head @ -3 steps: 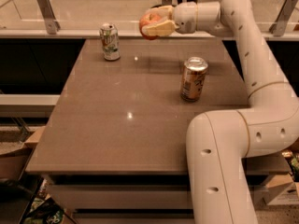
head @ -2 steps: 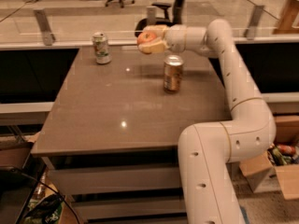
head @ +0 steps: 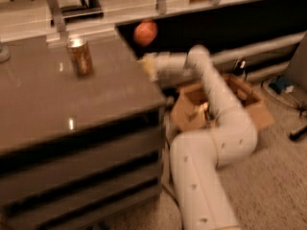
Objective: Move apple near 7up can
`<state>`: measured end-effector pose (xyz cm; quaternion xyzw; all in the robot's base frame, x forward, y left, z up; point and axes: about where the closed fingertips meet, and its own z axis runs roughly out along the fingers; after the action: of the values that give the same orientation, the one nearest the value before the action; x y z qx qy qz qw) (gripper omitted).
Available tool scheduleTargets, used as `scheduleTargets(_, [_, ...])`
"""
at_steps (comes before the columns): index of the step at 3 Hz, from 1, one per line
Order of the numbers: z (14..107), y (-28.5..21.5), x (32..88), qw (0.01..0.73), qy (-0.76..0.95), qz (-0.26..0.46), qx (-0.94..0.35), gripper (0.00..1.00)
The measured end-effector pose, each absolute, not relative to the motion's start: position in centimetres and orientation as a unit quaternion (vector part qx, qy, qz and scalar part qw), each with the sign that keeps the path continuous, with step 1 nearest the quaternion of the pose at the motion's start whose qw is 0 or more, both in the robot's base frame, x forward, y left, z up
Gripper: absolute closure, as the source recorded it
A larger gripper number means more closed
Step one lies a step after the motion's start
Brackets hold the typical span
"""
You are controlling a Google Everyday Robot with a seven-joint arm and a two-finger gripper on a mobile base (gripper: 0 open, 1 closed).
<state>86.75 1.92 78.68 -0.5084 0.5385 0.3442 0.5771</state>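
The round red-orange apple (head: 145,32) is showing just above the pale gripper (head: 147,66) and apart from it, past the right rim of the grey-brown tabletop (head: 57,104). It seems to be neither resting on the surface nor sitting in the grasp, which by my reading is putting the task at risk. The gripper is hanging just beside the tabletop's right edge, and I cannot tell whether it is open or closed. The brown-gold can with the silver top (head: 80,56) is standing upright well to the gripper's left. The white and green 7up can is not showing clearly, though a pale shape (head: 2,52) at the far left may be it. In the earlier frame the gripper was carrying the apple over the tabletop's far edge, between the two cans; now it is sitting lower, off the side, with the apple loose.
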Motion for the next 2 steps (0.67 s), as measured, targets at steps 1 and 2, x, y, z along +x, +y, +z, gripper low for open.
scheduleTargets(1, [78.9,1.9,86.4,0.577,0.539,0.344,-0.508,1.0])
scheduleTargets(2, [76.8,0.5,86.9,0.582,0.544,0.341,-0.499,1.0])
